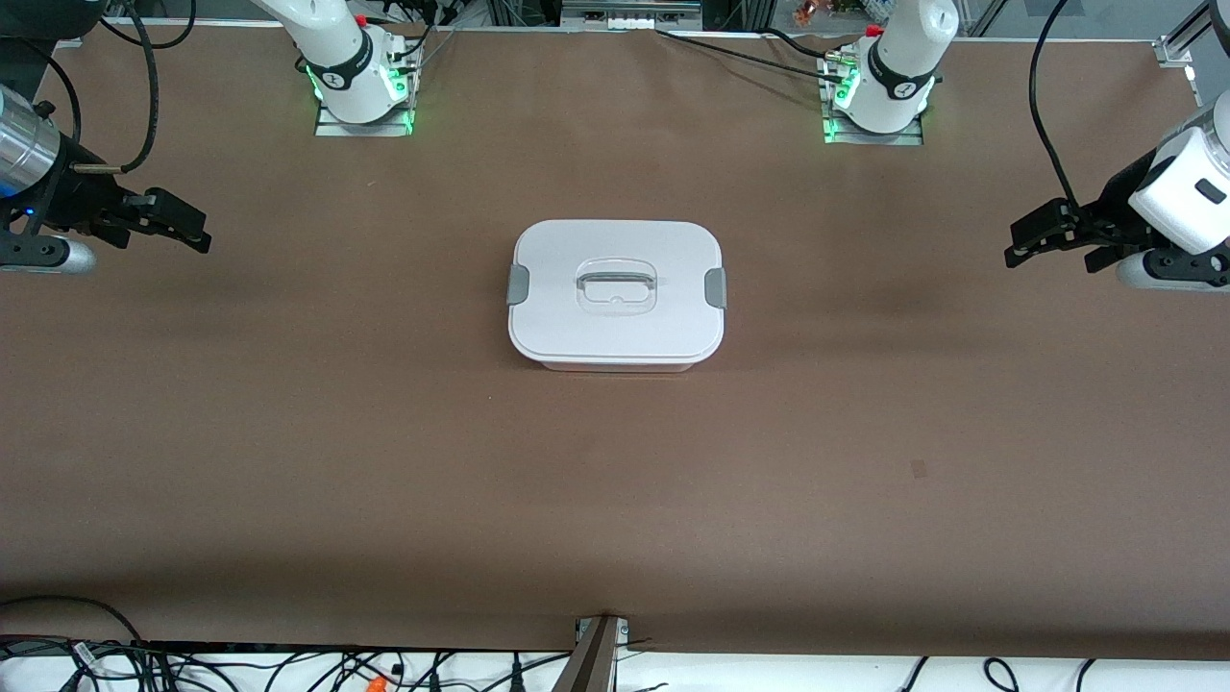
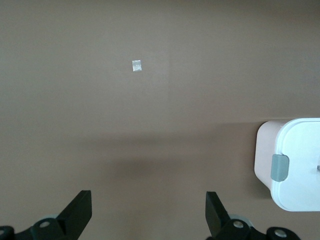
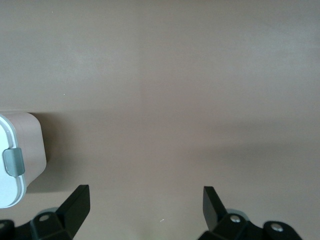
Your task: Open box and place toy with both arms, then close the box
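Both arms hang back at the two ends of the table, each waiting. The left gripper is up over bare brown surface at the left arm's end, its black fingers spread wide apart with nothing between them; the right gripper mirrors it over the right arm's end, fingers likewise parted and holding nothing. Between them, in the middle of the table, sits the white box, well apart from either gripper. Its lid lies flat on top, the recessed handle in the centre and a grey latch on each short end, both sitting flush against the side as far as I can see. No toy shows anywhere on the table, so I cannot say whether one is inside the box or simply out of sight. That leaves the stage open: a shut box with the arms drawn off suits a job about to start, with the toy still to come, just as well as one wrapped up with the toy sealed inside. Nothing crowds the box; the surface around it holds only a small pale scrap and a faint dark mark toward the left arm's end, and cables lie along the edges, clear of any reach toward the latches.
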